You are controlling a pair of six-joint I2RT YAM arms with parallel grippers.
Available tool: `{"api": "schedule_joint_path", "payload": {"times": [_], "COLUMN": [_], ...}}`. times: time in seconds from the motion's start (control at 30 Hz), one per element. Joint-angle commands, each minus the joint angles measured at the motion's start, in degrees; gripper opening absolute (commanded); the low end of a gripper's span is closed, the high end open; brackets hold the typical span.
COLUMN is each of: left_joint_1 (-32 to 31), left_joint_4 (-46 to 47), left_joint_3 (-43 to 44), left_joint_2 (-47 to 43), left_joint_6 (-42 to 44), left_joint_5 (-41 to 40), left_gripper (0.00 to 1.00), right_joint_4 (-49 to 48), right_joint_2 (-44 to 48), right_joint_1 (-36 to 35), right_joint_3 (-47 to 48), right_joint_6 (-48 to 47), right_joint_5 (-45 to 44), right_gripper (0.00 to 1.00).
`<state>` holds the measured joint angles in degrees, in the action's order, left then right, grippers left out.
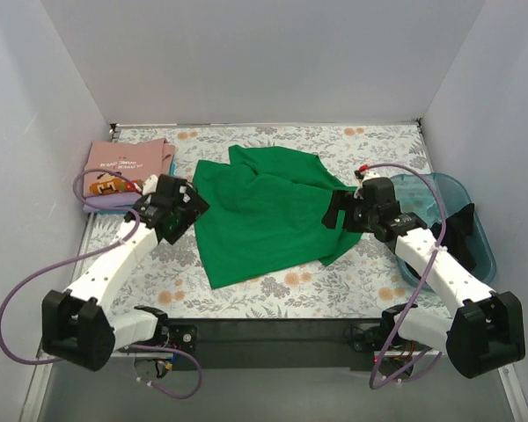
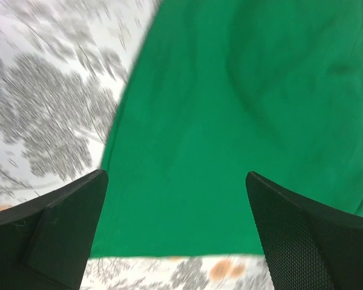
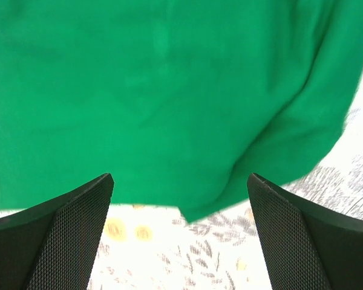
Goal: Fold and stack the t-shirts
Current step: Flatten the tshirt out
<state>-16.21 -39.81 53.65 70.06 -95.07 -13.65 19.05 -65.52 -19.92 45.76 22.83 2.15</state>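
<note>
A plain bright green t-shirt (image 1: 268, 211) lies partly spread in the middle of the table, its top bunched. A folded pink t-shirt with cartoon print (image 1: 128, 169) sits on a lavender one at the far left. My left gripper (image 1: 194, 207) is open and empty at the green shirt's left edge; in the left wrist view the shirt (image 2: 230, 121) fills the space between the fingers (image 2: 54, 229). My right gripper (image 1: 334, 211) is open and empty at the shirt's right edge; the right wrist view shows the shirt's corner (image 3: 199, 208) between the fingers (image 3: 302, 235).
A translucent teal plastic bin (image 1: 475, 230) stands at the right edge, under the right arm. The table has a floral cover (image 1: 273, 290). Grey walls close in the back and both sides. Purple cables loop from both arms.
</note>
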Motion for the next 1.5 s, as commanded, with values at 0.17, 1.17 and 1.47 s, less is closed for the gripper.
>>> {"api": "schedule_joint_path", "payload": {"times": [0.17,1.17,1.47], "left_joint_1": [-19.64,-26.25,-25.54], "left_joint_4": [-4.04,-1.06,-0.34], "left_joint_3": [-15.67,-16.21,-14.89], "left_joint_2": [-13.97,9.39,13.96], "left_joint_6": [-11.97,-25.70,-24.46], "left_joint_5": [6.97,-3.93,-4.45], "left_gripper": [0.98,0.56,0.00], "right_joint_4": [-2.96,-2.61,-1.82], "right_joint_2": [15.41,24.65,25.35], "right_joint_1": [-0.29,-0.29,-0.29], "right_joint_3": [-18.32,-27.21,-27.12], "right_joint_6": [7.40,11.45,10.48], "right_joint_5": [3.30,3.30,4.00], "right_gripper": [0.98,0.98,0.99]}}
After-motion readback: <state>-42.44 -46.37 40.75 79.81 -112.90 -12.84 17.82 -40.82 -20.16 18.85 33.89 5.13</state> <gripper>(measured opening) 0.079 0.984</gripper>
